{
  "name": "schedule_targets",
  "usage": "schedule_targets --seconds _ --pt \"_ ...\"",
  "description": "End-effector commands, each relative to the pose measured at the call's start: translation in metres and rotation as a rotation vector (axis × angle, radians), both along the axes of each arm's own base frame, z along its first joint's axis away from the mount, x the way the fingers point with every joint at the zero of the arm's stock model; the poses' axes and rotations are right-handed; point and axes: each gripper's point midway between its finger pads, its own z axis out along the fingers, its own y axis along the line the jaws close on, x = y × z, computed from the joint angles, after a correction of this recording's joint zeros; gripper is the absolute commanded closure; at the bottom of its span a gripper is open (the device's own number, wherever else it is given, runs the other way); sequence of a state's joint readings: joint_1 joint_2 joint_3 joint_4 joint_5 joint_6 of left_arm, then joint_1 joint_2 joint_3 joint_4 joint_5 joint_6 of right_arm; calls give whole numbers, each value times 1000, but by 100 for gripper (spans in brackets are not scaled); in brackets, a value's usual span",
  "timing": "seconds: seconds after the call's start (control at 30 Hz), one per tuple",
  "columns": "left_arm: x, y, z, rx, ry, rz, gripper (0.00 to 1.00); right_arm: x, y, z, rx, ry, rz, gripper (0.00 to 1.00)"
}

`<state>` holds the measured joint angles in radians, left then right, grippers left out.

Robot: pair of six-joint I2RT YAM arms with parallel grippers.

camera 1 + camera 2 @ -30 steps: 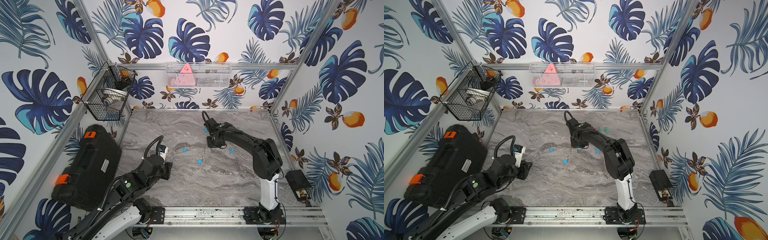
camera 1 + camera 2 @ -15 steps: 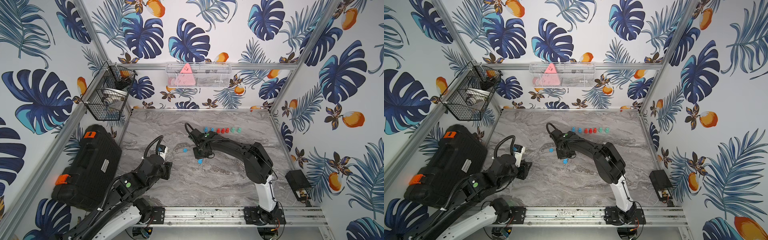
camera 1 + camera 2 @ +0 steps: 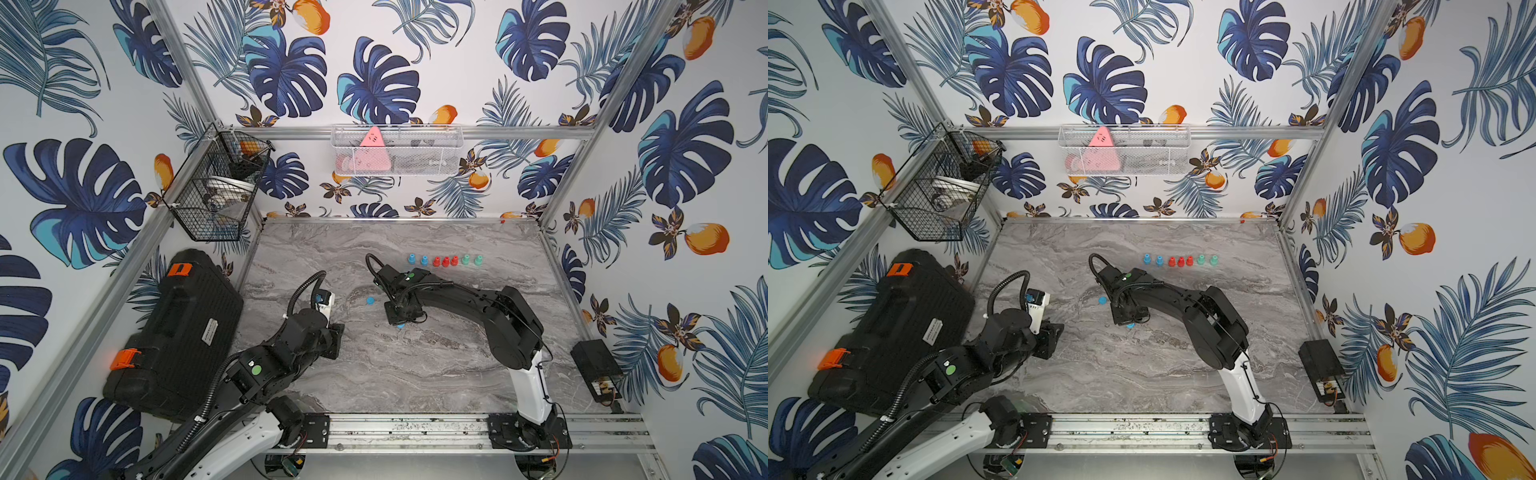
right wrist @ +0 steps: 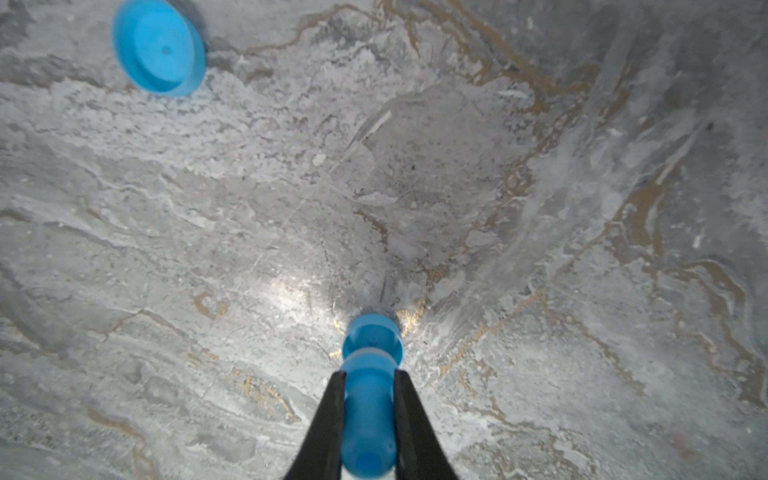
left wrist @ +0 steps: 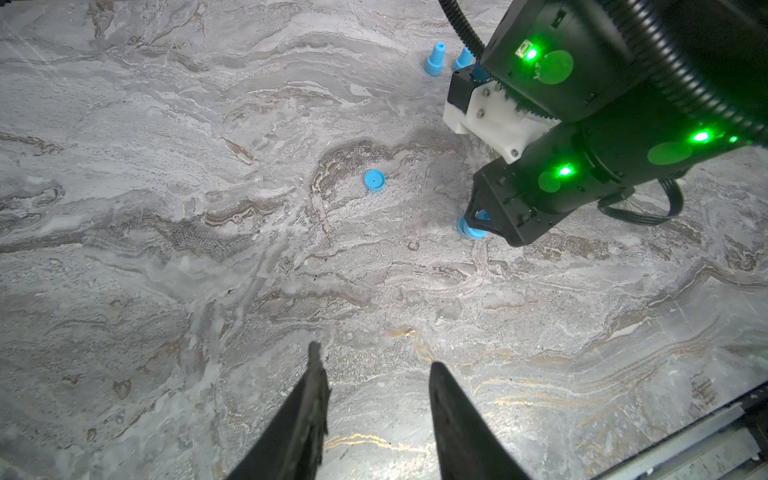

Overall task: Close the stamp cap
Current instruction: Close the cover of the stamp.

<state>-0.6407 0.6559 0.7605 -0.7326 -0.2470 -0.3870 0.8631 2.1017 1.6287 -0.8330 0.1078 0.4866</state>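
Swinging away from the back of the table over the last second, the right gripper (image 4: 370, 376) is now hanging low over the grey marble-patterned tabletop (image 3: 415, 374), closer to the left arm. It is clamping a small blue plastic stamp (image 4: 369, 419) by its narrow stem, both fingers pressing on it. The stamp's wide end is pointing down, right at the surface, though I cannot tell whether it is touching. A round blue plastic cap (image 4: 160, 48) is lying loose on the table near this gripper, on the side toward the left arm, apart from the stamp. Beyond the right gripper, toward the back wall, a row of small blue, red and green plastic stamps (image 3: 444, 260) is standing upright. The left gripper (image 5: 374, 357) is idling above bare marble, fingers parted by a narrow gap and gripping nothing, with the cap lying well ahead of them
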Motion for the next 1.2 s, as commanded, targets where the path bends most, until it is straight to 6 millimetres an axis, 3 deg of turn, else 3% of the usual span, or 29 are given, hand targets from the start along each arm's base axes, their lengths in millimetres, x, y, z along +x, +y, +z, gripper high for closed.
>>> schedule_targets --seconds 0.0,0.2,0.63,1.17 --pt "3 1 5 2 -25 3 55 1 -1 3 4 -18 -15 86" --pt "3 1 6 4 -25 3 55 2 -3 -3 -12 -15 -14 86" --pt "3 1 6 3 -25 7 55 8 1 19 16 -54 -19 87" --pt "3 2 6 4 -26 9 55 8 -1 -4 -15 -33 -19 87"
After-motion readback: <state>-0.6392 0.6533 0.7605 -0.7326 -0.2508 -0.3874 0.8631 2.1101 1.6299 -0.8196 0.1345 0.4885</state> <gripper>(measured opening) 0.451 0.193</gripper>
